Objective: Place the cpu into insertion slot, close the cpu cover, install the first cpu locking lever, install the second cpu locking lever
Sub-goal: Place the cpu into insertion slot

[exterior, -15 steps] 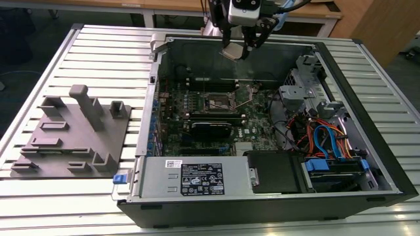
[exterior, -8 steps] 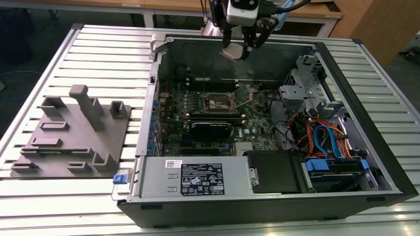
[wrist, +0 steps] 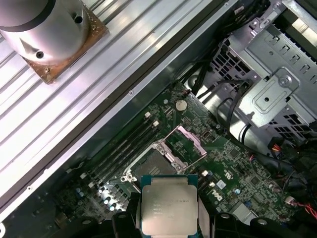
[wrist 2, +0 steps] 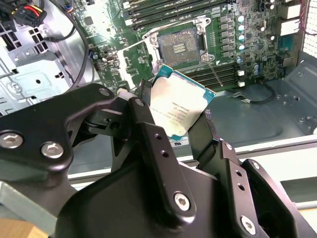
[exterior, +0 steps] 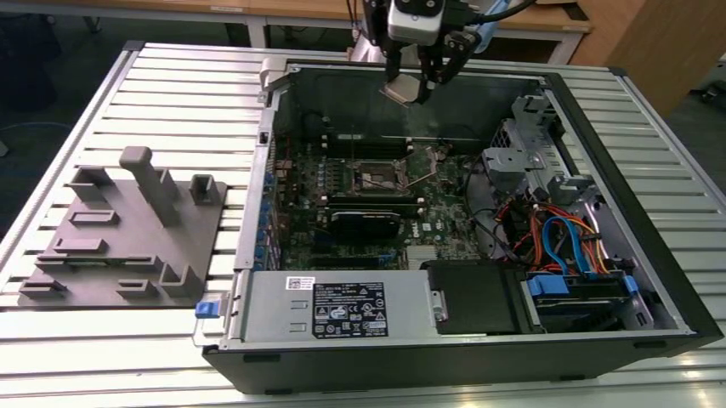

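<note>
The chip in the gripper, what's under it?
In the first wrist view the cpu, held by the gripper, hangs over the green board; the open slot shows just past its edge. The bit of board right behind the cpu is covered.

Open air above the insertion slot [exterior: 377,177]; the drive cage [exterior: 516,157] stands near it.

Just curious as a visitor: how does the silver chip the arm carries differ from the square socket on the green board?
The cpu has a pale silver top; the insertion slot is silver-rimmed with a dark centre. The cpu hangs tilted in the gripper above the case; the insertion slot lies flat in the board. Both are square.
</note>
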{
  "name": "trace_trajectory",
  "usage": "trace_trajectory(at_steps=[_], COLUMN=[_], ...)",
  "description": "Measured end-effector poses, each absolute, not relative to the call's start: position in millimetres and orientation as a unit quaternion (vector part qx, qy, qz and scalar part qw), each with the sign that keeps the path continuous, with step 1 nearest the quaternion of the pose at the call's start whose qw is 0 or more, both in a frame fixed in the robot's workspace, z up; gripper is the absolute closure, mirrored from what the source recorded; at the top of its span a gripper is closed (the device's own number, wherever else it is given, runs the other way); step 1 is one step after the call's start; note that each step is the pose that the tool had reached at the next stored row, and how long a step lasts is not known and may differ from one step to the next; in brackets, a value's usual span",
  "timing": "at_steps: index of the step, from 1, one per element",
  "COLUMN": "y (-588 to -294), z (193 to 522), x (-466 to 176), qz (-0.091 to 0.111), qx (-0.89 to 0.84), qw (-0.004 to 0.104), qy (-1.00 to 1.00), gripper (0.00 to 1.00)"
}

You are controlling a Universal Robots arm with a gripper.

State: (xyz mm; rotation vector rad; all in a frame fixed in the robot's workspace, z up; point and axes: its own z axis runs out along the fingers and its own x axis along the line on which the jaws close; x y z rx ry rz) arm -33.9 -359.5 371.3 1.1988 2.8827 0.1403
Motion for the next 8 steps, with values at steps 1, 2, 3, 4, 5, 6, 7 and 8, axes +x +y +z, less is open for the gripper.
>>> trace_trajectory(at_steps=[1, 2, 3, 4, 5, 6, 7, 8], y=[-359.5, -359.5, -359.5, -359.5, -359.5, -359.5, -359.5, -359.4], z=[371.3, 371.3, 371.3, 371.3, 371.3, 371.3, 371.3, 371.3], x=[-33.9, -33.9, -33.9, -33.9, -33.9, -33.9, -33.9, -33.9], qz=[0.045, 0.045, 0.045, 0.045, 0.045, 0.045, 0.045, 0.045], qx=[0.386, 0.388, 0.39, 0.392, 0.394, 0.417, 0.419, 0.422], qw=[0.008, 0.008, 0.008, 0.009, 0.009, 0.01, 0.01, 0.01], qy=[0.921, 0.921, 0.92, 0.919, 0.918, 0.908, 0.907, 0.906], gripper=[0.46, 0.46, 0.46, 0.46, 0.46, 0.46, 0.46, 0.46])
